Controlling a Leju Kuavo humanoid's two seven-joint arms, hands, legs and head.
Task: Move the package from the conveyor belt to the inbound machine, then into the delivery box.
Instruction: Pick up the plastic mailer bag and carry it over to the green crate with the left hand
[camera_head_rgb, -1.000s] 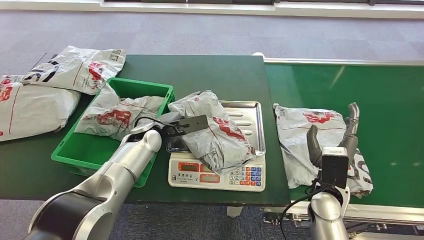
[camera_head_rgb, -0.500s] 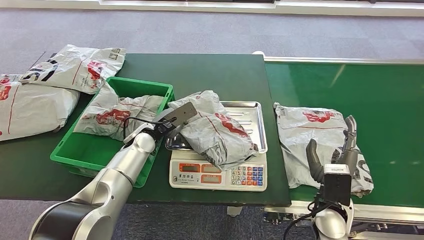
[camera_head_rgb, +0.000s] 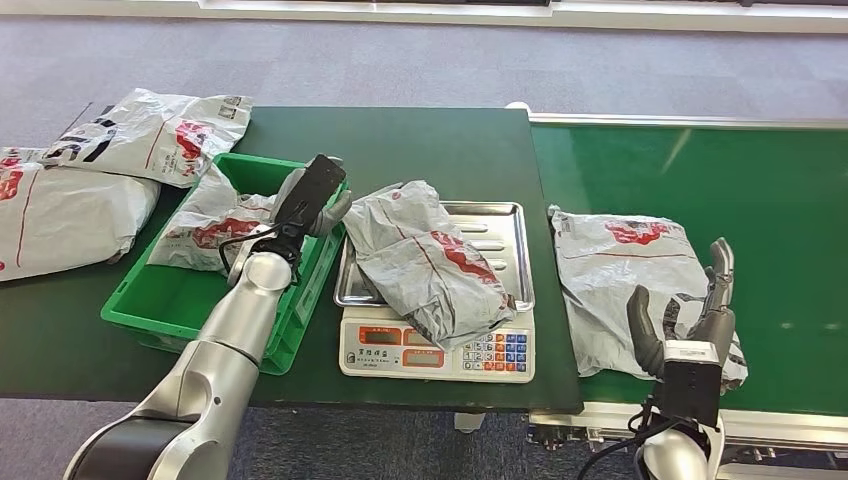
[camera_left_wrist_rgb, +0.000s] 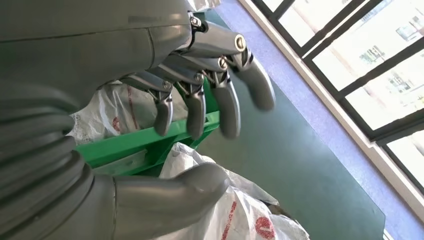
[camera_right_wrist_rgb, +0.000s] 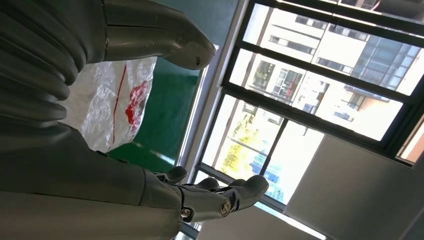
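1. A dark green counter (camera_head_rgb: 400, 140) stands on grey carpet, with a green conveyor belt (camera_head_rgb: 760, 190) adjoining it on the robot's right.
2. A crumpled grey package (camera_head_rgb: 425, 260) with red print lies on the steel tray of the scale (camera_head_rgb: 440, 345), spilling over the tray's front edge above the keypad.
3. A green bin (camera_head_rgb: 175, 300) sits just left of the scale and holds another grey bag (camera_head_rgb: 215, 225); two more bags (camera_head_rgb: 150, 130) lie on the counter further left.
4. A flat grey bag (camera_head_rgb: 620, 270) rests on the belt, close to the counter's edge.
5. In the head view the left hand (camera_head_rgb: 305, 200) is raised above the bin's right rim, beside the package, and appears apart from it.
6. The left wrist view adds what the head view hides: the left hand's fingers (camera_left_wrist_rgb: 195, 100) are spread and lightly curved, the thumb apart from them, holding nothing, with the bin's rim and the package's wrinkled plastic beyond.
7. The right hand (camera_head_rgb: 690, 320) is held upright over the near edge of the belt, in front of the flat bag, fingers apart and empty.
8. The right wrist view shows that bag past the thumb, and tall windows (camera_right_wrist_rgb: 320, 85) with buildings outside.
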